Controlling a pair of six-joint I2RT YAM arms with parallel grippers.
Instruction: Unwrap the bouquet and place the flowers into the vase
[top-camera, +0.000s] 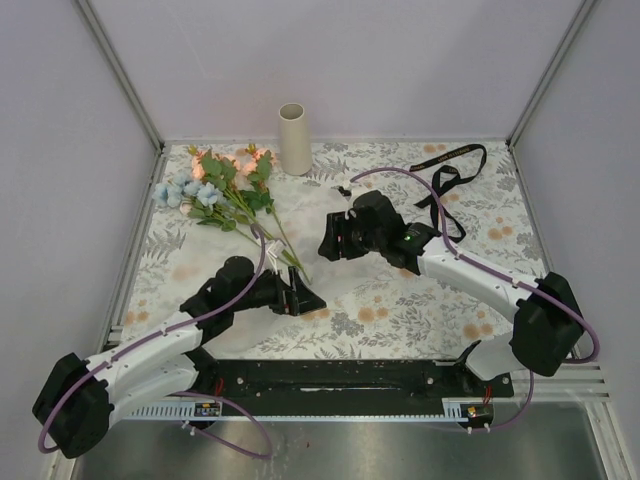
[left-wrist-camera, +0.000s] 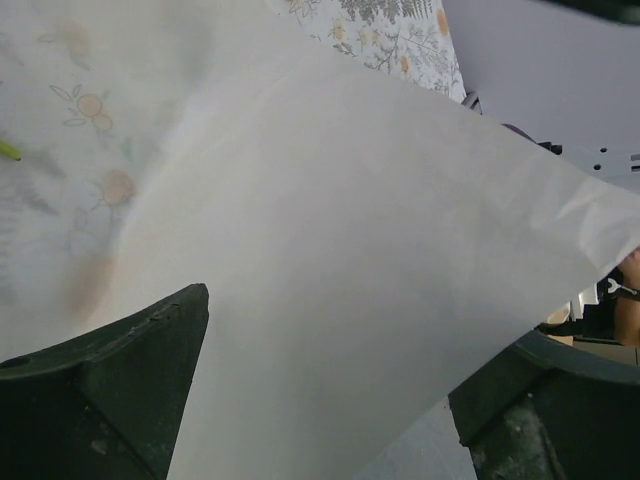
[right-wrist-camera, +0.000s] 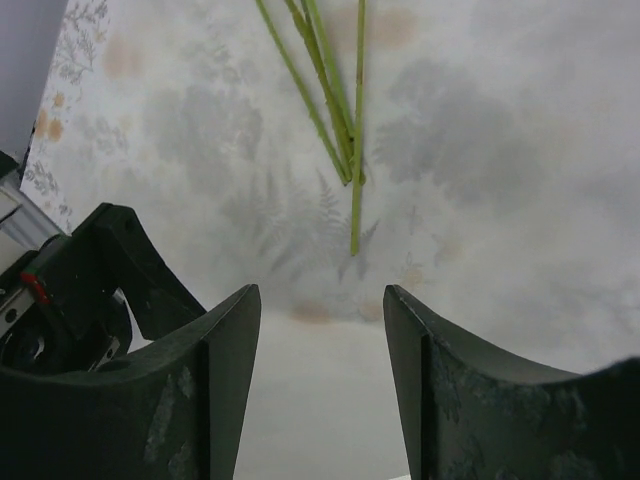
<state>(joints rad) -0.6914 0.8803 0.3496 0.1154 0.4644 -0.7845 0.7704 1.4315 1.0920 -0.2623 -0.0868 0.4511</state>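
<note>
Flowers (top-camera: 225, 190) lie far left on the table (top-camera: 480, 300), stems running toward centre. Vase (top-camera: 294, 140) upright behind them, at the back edge. Ribbon (top-camera: 450, 170) far right. My left gripper (top-camera: 312, 299) sits just before the stem ends, my right gripper (top-camera: 327, 245) beside them to the right. Paper sheet (left-wrist-camera: 350, 280) spans between my left fingers, probably lying over the table.

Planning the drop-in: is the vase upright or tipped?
Upright: the vase stands on end, mouth up; the flowers lie flat to its left.

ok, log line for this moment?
ribbon: off, back right | flowers: lying flat, back left | vase: upright, no flowers | left tool: open at white paper | right tool: open, empty, near stem ends
</note>
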